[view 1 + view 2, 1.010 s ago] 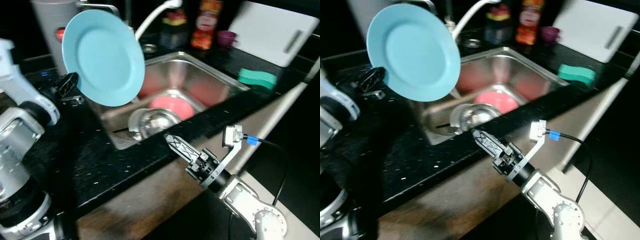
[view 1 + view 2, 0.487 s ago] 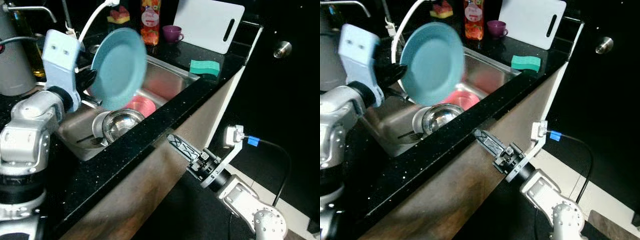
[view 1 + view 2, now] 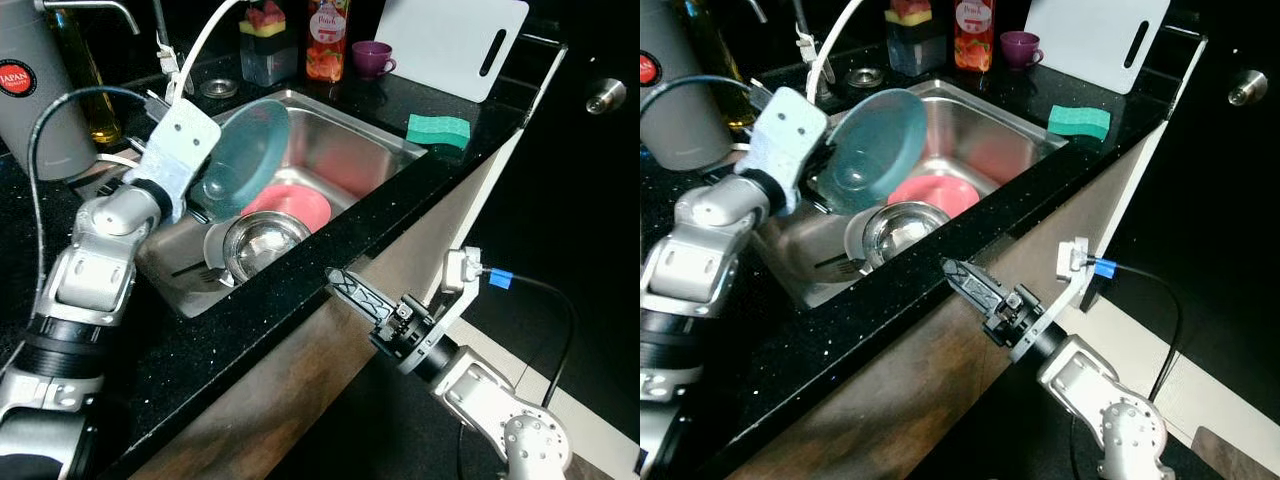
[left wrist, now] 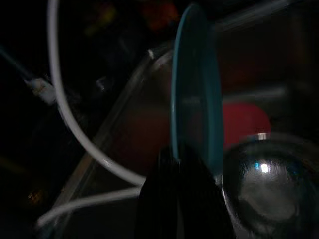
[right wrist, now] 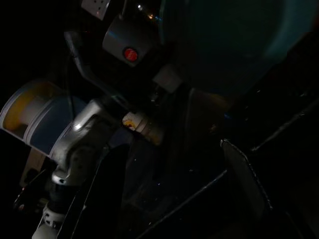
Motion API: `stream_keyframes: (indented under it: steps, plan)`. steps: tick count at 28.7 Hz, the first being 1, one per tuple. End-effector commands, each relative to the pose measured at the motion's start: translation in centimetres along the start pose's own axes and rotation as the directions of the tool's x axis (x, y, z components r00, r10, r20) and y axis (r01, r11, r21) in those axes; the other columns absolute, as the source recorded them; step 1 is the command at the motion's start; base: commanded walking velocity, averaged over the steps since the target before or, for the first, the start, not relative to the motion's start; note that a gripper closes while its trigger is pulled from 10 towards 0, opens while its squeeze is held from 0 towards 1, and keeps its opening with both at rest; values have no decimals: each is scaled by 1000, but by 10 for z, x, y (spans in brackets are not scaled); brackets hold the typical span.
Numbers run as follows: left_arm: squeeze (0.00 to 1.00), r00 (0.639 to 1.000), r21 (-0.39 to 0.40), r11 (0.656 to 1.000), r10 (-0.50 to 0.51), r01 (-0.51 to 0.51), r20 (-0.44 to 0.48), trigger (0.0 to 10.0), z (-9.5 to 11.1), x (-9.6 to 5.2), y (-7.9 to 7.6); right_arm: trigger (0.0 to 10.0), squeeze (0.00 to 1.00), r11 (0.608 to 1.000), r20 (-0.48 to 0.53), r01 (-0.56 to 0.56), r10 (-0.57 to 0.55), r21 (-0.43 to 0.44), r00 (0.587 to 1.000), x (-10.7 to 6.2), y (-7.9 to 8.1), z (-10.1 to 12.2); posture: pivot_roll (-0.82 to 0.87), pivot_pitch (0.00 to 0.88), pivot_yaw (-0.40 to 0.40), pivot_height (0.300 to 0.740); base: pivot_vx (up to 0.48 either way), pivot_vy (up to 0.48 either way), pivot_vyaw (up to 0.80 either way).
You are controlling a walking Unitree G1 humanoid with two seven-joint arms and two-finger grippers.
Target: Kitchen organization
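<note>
Your left gripper (image 4: pixel 182 164), clamped on the blue plate (image 3: pixel 245 158) by its rim, could let it slip onto the steel bowl (image 3: pixel 262 240) and pink plate (image 3: pixel 295 205) below.

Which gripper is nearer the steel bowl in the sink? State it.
Left. The left gripper holds the teal plate over the sink, just above the steel bowl. The right gripper hangs outside the counter edge, slightly above the countertop.
</note>
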State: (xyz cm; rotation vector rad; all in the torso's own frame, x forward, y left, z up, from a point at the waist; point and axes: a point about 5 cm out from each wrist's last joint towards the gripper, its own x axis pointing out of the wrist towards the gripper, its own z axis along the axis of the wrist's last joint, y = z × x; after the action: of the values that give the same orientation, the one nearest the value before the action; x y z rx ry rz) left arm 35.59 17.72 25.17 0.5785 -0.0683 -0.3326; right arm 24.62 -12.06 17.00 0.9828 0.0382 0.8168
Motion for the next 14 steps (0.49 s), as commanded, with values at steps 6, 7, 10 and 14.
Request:
stream_keyframes:
  steps: [6,7,10,14]
  plan:
    - [1000,1000,44,999,-16,16,-15,10000,-17,10,-9,10000,0,1000,1,0,0,-26,1000,-2,3,0,61,0,34,740,0,0,0]
    - [1000,1000,50,999,-9,10,-11,10000,-18,11,-8,10000,0,1000,2,0,0,-27,1000,-2,3,0,60,0,35,740,0,0,0]
    - [1000,1000,51,999,11,-11,7,10000,-16,11,-3,10000,0,1000,3,0,0,-27,1000,-2,3,0,66,0,33,740,0,0,0]
    - [1000,999,44,998,33,-34,36,10000,-10,10,3,10000,0,1000,-1,-3,3,-22,1000,-1,2,0,72,0,30,740,0,0,0]
